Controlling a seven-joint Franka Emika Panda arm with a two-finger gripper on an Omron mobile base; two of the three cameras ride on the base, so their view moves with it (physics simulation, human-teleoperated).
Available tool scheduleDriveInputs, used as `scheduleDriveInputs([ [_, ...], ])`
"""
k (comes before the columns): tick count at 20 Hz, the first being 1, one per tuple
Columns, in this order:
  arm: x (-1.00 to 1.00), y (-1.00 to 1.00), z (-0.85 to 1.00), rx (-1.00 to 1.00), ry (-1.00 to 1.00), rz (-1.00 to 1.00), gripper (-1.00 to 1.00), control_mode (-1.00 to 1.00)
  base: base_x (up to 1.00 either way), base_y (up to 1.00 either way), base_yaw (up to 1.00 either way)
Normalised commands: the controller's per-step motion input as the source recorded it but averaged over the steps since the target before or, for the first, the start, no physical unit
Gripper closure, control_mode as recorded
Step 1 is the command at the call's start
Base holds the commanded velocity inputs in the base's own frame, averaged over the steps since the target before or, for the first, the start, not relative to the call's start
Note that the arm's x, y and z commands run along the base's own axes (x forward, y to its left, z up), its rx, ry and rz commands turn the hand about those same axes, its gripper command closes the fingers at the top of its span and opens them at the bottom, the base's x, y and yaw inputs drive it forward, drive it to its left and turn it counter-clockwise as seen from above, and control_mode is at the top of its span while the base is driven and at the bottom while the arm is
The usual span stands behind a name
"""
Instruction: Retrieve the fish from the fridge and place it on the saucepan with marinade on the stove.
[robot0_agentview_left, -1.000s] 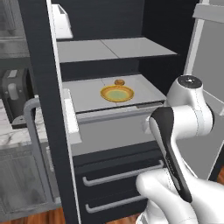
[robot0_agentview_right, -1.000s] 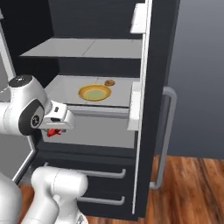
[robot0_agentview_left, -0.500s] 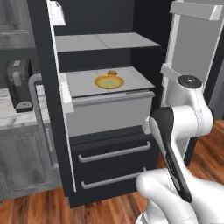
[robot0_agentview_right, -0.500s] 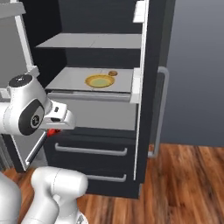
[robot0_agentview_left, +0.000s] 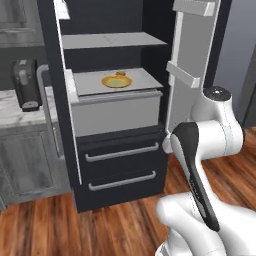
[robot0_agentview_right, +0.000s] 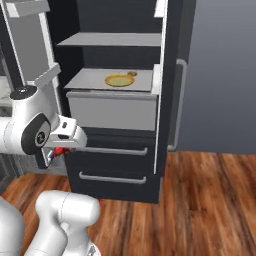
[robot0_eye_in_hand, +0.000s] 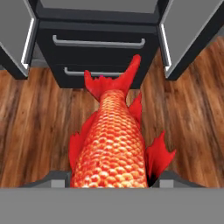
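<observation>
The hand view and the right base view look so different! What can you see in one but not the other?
The hand view gives the fish up close: scales, fins, tail, held in the end effector. The right base view gives the yellow-rimmed plate on a fridge shelf, with a tiny brown item beside it. Both share the two drawers and the wooden floor.

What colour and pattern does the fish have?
Bright red-orange with a scale pattern and red fins; the fish shows best in the hand view.
</observation>
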Motion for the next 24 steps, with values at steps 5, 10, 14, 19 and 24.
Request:
scheduleDriveInputs([
  [5,0.00,0.00,0.00,0.00,0.00,0.00,1.00,1.00,-0.86,0.00,0.00],
  [10,0.00,0.00,0.00,0.00,0.00,0.00,1.00,1.00,-0.89,0.00,0.01],
  [14,0.00,0.00,0.00,0.00,0.00,0.00,1.00,1.00,-0.69,0.12,0.13],
  [19,0.00,0.00,0.00,0.00,0.00,0.00,1.00,1.00,-0.34,0.19,0.29],
  [24,0.00,0.00,0.00,0.00,0.00,0.00,1.00,1.00,-0.19,0.26,0.33],
])
